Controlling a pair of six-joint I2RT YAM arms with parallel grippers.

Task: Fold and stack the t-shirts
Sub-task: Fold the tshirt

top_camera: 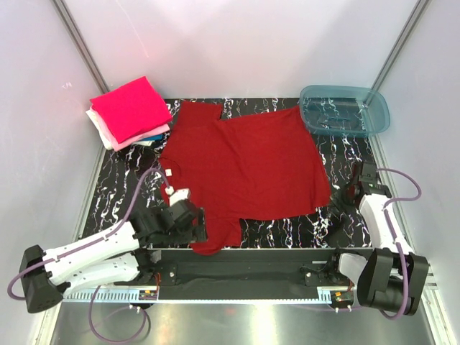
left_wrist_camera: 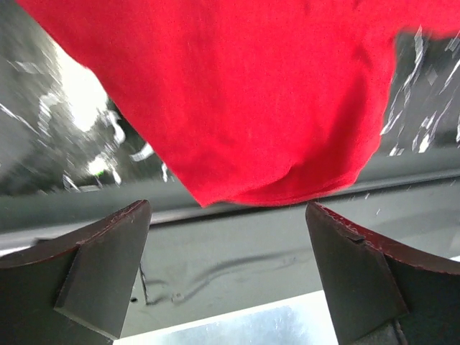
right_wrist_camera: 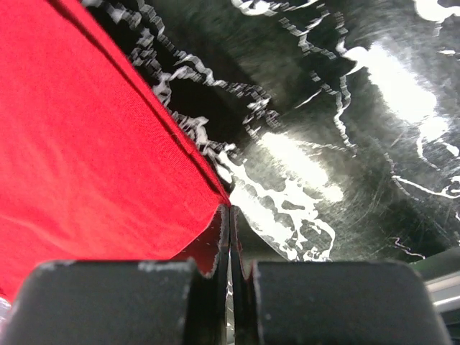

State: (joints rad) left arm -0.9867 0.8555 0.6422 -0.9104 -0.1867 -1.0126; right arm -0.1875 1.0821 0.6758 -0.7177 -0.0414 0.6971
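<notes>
Now, right fingers (right_wrist_camera: pixel 221 244) pinching red shirt (top_camera: pixel 248 165)

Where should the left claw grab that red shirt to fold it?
Probably the red shirt's near sleeve, at its rounded edge, coming low from the table's near side: that edge lies just ahead of the open left gripper.

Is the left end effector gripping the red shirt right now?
No, the left end effector is open, jaws apart with nothing between them, and the red shirt lies just beyond them.
</notes>
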